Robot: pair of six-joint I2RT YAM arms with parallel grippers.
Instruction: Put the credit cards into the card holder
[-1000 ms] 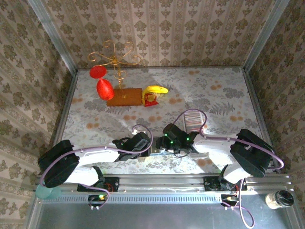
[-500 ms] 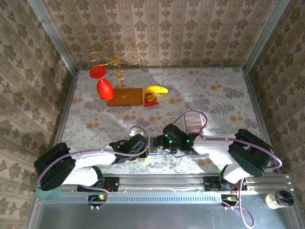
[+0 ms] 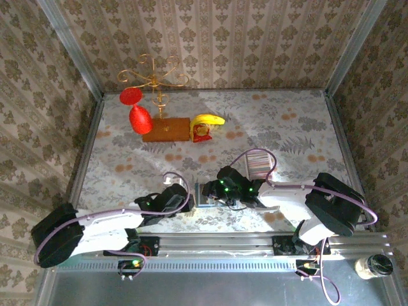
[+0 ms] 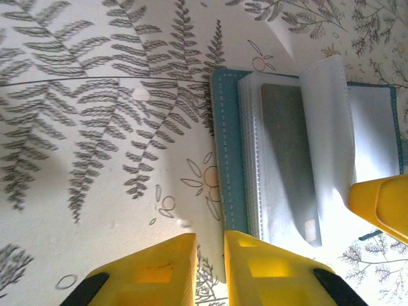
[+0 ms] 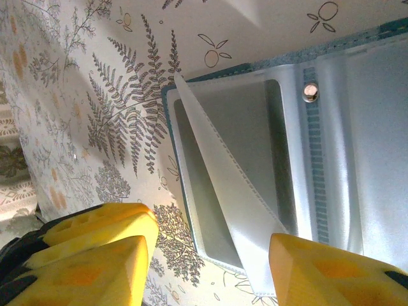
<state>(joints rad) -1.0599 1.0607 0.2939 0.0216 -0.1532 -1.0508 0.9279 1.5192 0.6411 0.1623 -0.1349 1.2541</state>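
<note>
Top view: the card holder [image 3: 205,193] is lying open on the table [image 3: 287,121] near the front edge, between the two tools. The left gripper [image 3: 185,194] is sitting just left of it. The right gripper [image 3: 218,189] is hanging over its right part. The credit cards [image 3: 257,162], a striped stack, are lying behind the right arm, apart from the holder. A gold stand [image 3: 153,80] and a banana [image 3: 209,119] are sitting far back.

Left wrist: the left gripper [image 4: 209,245] is hovering over bare cloth at the card holder's [image 4: 224,140] teal edge. Its jaws are barely open, showing a slim gap and gripping nothing. A grey card [image 4: 287,159] is sitting inside a clear sleeve. One sleeve flap [image 4: 325,115] is standing up, and a finger [image 4: 382,204] of the right gripper is showing beside its lower end.

Right wrist: the right gripper [image 5: 213,239] is standing roughly half open, straddling the raised sleeve flap [image 5: 223,191]. The flap is running down toward one finger, but the jaws are not clamping it. The snap [image 5: 310,91] is showing on the holder's spine.
</note>
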